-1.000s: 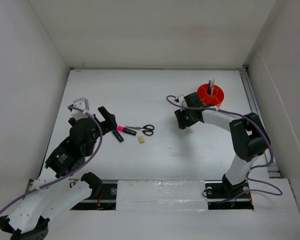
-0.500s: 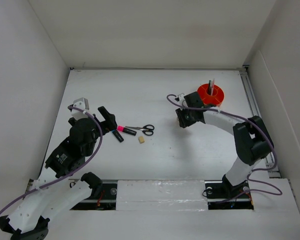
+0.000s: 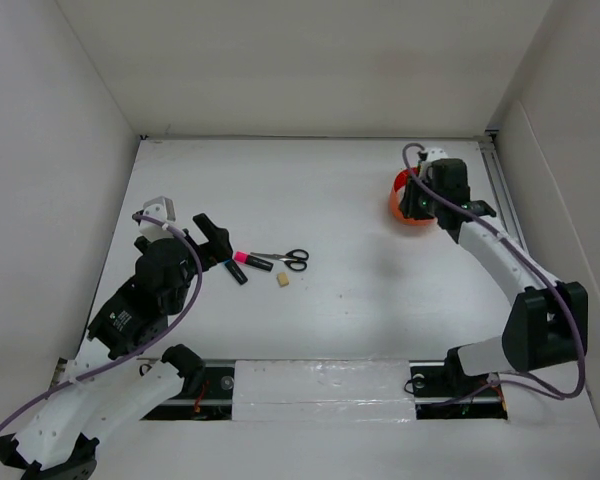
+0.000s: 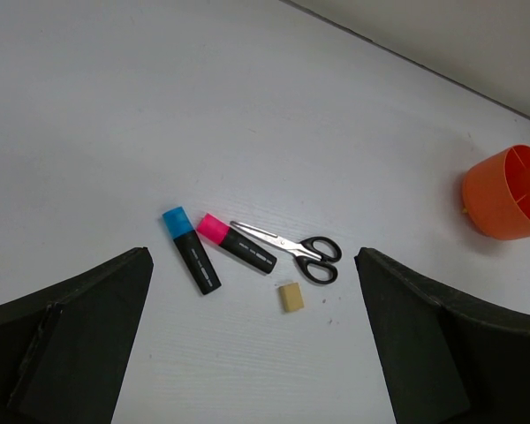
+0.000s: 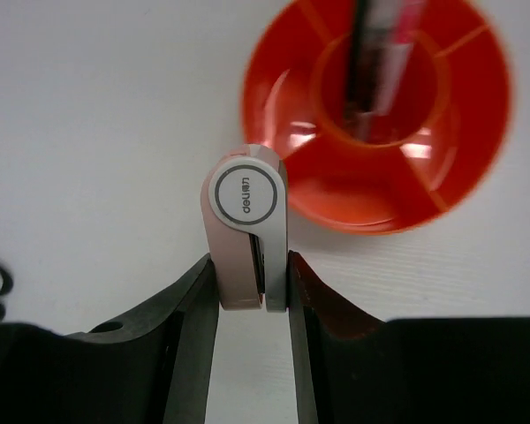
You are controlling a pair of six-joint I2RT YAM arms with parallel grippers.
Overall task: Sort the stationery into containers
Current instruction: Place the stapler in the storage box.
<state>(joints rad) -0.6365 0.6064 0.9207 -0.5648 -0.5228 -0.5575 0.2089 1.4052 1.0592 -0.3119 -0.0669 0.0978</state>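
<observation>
Right fingers [image 5: 187, 340] first: pinching the pinkish stapler [image 5: 246, 225] by its flat sides, round labelled end facing the wrist camera, poised at the rim of the orange pot [image 5: 464, 132]; cannot tell whether over a compartment or just outside the wall. Left fingers [image 4: 75, 340] spread wide, holding nothing, hanging above the loose items.

Across the white counter [image 3: 330, 180]: orange pot near the far right corner, well apart from everything else, with a pink pen [image 5: 397, 40] and a dark pen [image 5: 360, 53] standing in its central tube.

Toward the left, lying flat in a cluster: black-handled scissors [image 4: 291, 250], blade tips right at the pink-capped marker [image 4: 237, 246]; blue-capped marker [image 4: 192, 252] just beside that one; beige eraser [image 4: 290, 297] near the scissor handles, not touching.
</observation>
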